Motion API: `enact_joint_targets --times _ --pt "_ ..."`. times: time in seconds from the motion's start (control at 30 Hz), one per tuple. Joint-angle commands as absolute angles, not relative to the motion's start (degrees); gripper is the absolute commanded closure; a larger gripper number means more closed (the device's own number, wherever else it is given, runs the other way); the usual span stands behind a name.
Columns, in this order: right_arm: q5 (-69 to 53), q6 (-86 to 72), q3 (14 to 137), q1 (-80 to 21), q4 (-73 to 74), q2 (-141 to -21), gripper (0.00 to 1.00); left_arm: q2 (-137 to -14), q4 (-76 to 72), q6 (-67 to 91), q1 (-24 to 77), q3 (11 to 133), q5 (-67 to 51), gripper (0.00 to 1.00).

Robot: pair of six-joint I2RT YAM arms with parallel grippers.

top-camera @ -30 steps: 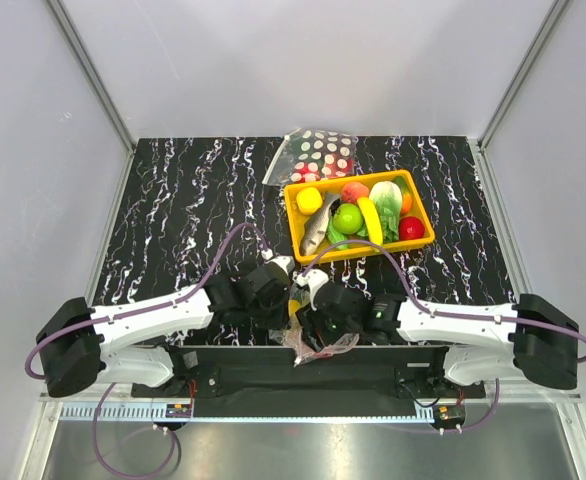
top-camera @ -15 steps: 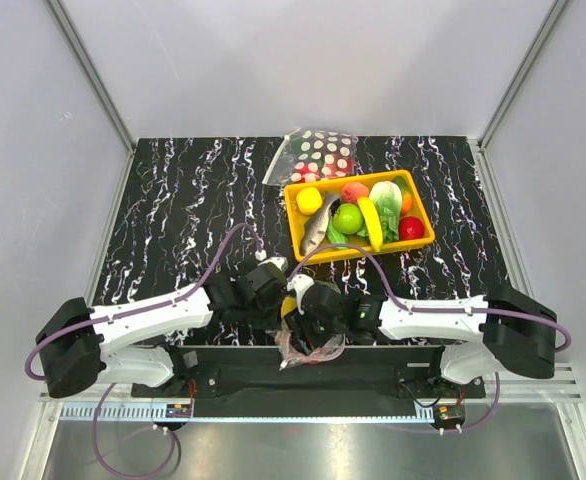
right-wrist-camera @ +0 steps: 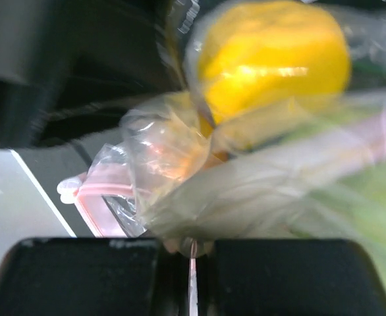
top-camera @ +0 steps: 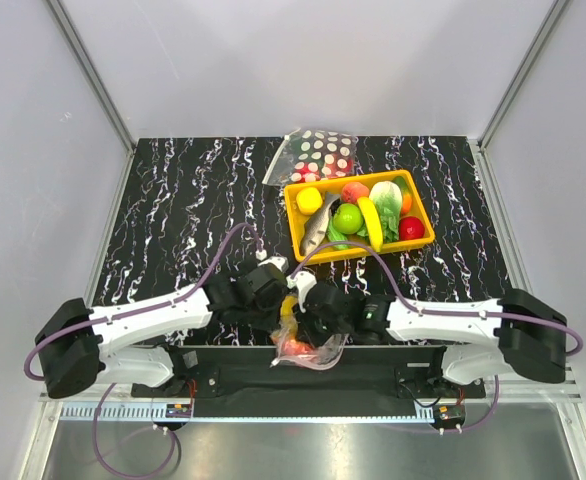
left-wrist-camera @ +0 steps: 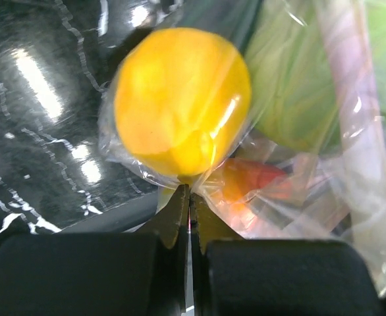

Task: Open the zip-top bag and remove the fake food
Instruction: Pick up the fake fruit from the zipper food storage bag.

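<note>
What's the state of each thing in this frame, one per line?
zip-top bag: fake food inside; zip unclear.
fake food: inside the bag, none out.
left gripper: shut on zip-top bag.
right gripper: shut on zip-top bag.
yellow tray: full of toy produce.
polka-dot bag: lying behind the tray, untouched.

No legible text or markings

Polka-dot bag (top-camera: pixel 318 152) behind yellow tray (top-camera: pixel 292 218)

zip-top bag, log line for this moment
left gripper: shut on zip-top bag | right gripper: shut on zip-top bag | fake food: inside
</note>
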State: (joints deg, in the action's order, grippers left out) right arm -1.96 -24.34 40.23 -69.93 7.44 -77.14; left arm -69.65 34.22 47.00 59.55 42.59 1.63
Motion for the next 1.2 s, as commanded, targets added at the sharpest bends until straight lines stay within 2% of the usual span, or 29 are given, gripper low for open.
enact_joint_targets --times 0.0,0.13,0.3,0.33,0.5,0.8,0.97,1.17 --pt "3.07 -26.01 38.85 -70.93 15.37 -73.31 0.99 -66.80 28.47 47.55 60.29 43.42 -0.53 1.00" --pt "3.87 -26.63 37.88 -70.84 15.73 -71.37 0.97 -65.92 29.88 47.90 60.29 42.98 -0.61 1.00" --pt "2.20 -25.66 39.90 -70.93 15.65 -75.93 0.89 -65.39 31.73 48.51 60.29 42.71 -0.44 1.00" --pt "1.41 -25.58 40.34 -70.84 15.56 -76.46 0.86 -65.30 32.16 48.69 60.38 42.63 -0.35 1.00" --pt "-6.47 -24.87 39.90 -70.84 10.29 -77.52 0.61 -63.90 33.22 49.57 60.56 41.14 0.26 1.00" --pt "-20.99 -21.97 43.06 -70.93 4.75 -86.74 0.46 -62.93 30.85 50.27 60.64 41.13 3.87 1.00" --pt "-22.68 -21.09 44.82 -70.93 4.40 -90.26 0.28 -63.72 30.59 50.45 60.56 42.19 4.04 1.00" --pt "-23.03 -20.66 45.09 -71.19 3.87 -91.31 0.19 -61.09 34.09 51.59 60.64 42.45 6.59 1.00"
